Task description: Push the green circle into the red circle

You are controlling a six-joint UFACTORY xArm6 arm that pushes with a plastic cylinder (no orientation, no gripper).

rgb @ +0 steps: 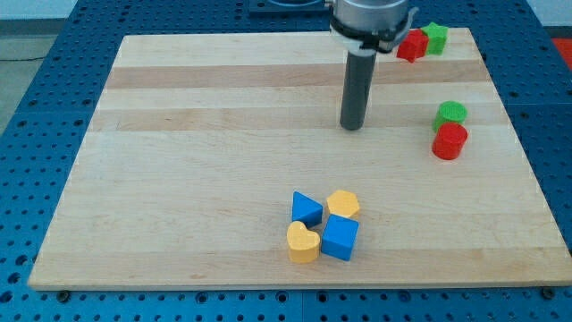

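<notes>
The green circle [450,114] sits at the view's right, touching the red circle [450,141] just below it. My tip [353,127] rests on the board to the left of both, roughly a hundred pixels away from the green circle. The rod rises straight up to the arm at the view's top.
A red block [411,45] and a green block [435,38] sit together at the view's top right, near the board's far edge. At the bottom centre cluster a blue triangle [306,209], a yellow hexagon [343,204], a yellow heart [302,242] and a blue cube [340,237].
</notes>
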